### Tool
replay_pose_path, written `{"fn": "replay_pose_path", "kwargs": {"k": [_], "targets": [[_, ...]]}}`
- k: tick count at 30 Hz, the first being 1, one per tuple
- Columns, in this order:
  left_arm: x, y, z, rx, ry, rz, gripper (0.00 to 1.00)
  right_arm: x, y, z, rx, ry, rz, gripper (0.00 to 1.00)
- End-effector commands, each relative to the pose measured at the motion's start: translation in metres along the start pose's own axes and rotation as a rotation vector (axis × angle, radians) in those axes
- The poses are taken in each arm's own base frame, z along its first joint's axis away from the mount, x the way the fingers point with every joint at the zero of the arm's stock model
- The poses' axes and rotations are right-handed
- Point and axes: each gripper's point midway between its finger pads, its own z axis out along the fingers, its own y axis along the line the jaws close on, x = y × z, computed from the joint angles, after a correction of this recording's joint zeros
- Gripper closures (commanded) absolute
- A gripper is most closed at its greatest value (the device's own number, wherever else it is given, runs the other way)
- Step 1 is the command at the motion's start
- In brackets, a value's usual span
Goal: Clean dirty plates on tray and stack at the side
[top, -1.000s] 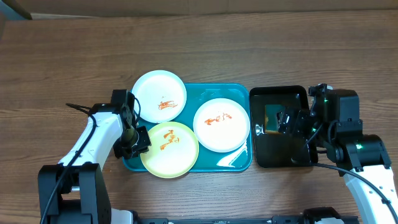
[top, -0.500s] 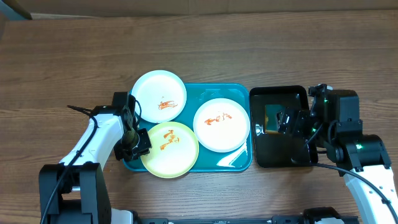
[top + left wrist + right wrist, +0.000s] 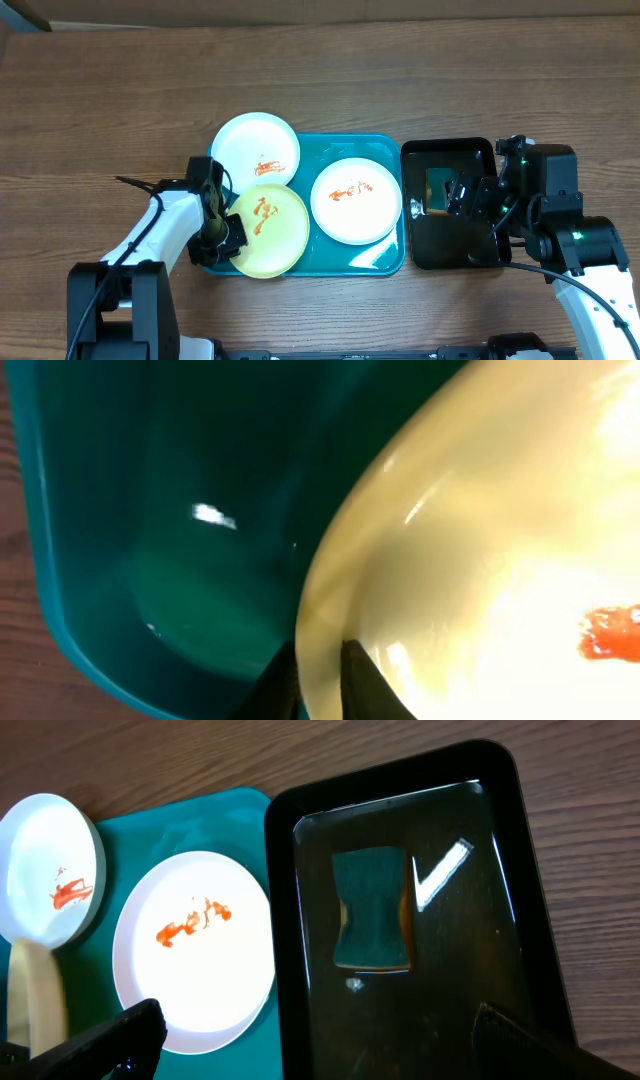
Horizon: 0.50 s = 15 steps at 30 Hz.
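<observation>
Pinching the left rim of the yellow plate (image 3: 270,228) with the left gripper (image 3: 222,237): jaws closed on the edge, one finger (image 3: 368,688) on the plate's inner side, the other outside it. Holding that plate tilted over the front left part of the teal tray (image 3: 385,258), orange sauce on its face. Hard to tell from above whether its far edge touches the tray.

At the tray's back left corner, a white plate (image 3: 257,148) with a smear, partly overhanging the rim, its front edge right at the yellow plate. In the tray's right half, a second white plate (image 3: 356,200), flat and also smeared.

Hovering over the black tray (image 3: 440,250), just right of the teal one, with the right gripper (image 3: 462,193): fingers spread wide, gripping nothing. Inside that tray, a dark green sponge (image 3: 372,908). Under everything, a wooden table (image 3: 100,90).
</observation>
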Motion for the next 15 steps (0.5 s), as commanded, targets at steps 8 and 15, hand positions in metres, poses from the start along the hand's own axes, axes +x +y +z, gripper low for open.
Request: {"fn": "replay_pose_path", "kwargs": {"k": [8,15], "targets": [[0.006,0.004,0.005,-0.026,0.019,-0.007,0.96,-0.01,0.002,-0.006,0.003,-0.031,-0.002,0.0],[0.007,-0.001,-0.011,-0.008,0.048,0.012,0.96,-0.011,0.002,-0.006,0.002,-0.036,-0.003,0.0]]}}
